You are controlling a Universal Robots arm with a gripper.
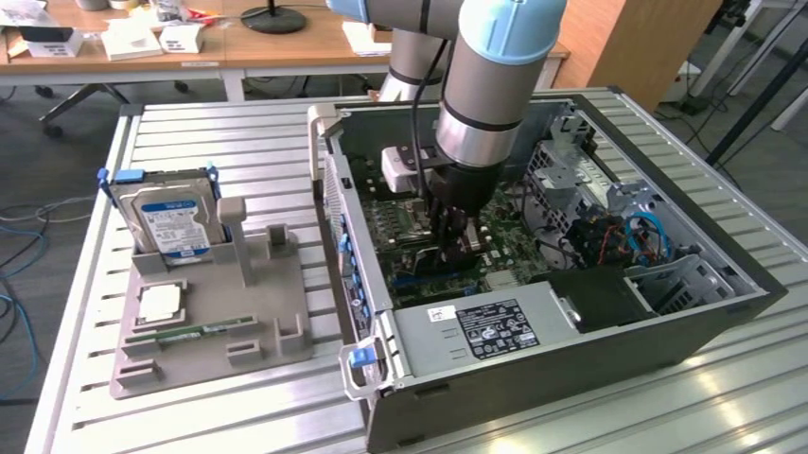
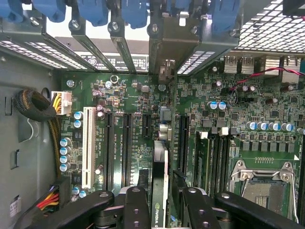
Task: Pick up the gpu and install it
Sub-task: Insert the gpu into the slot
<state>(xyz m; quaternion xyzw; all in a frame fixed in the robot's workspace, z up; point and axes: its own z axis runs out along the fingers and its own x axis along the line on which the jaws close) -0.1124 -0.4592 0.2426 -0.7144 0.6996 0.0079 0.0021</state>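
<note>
My gripper (image 1: 455, 236) reaches down inside the open computer case (image 1: 531, 378), low over the green motherboard (image 1: 505, 232). In the wrist view the gripper (image 2: 162, 210) is opening around the gpu (image 2: 159, 183), a thin dark card seen edge-on with a green-lettered label. The black fingers (image 2: 137, 207) stand clear of it on both sides. The card runs towards the rear slot openings, and its pale metal bracket (image 2: 164, 71) stands at the case's back wall. It stands in a long black expansion slot (image 2: 183, 138), and how deep it sits is hidden. In the exterior view the gpu (image 1: 445, 253) is a dark strip under the fingers.
A grey fixture tray (image 1: 272, 326) at the exterior view's left holds the silver hard drive (image 1: 170, 222), a square processor (image 1: 158, 303) and a green memory stick (image 1: 189, 333). Inside the case are the power supply (image 1: 505, 326), blue cables (image 1: 644, 232), drive cage and processor socket (image 2: 259, 183).
</note>
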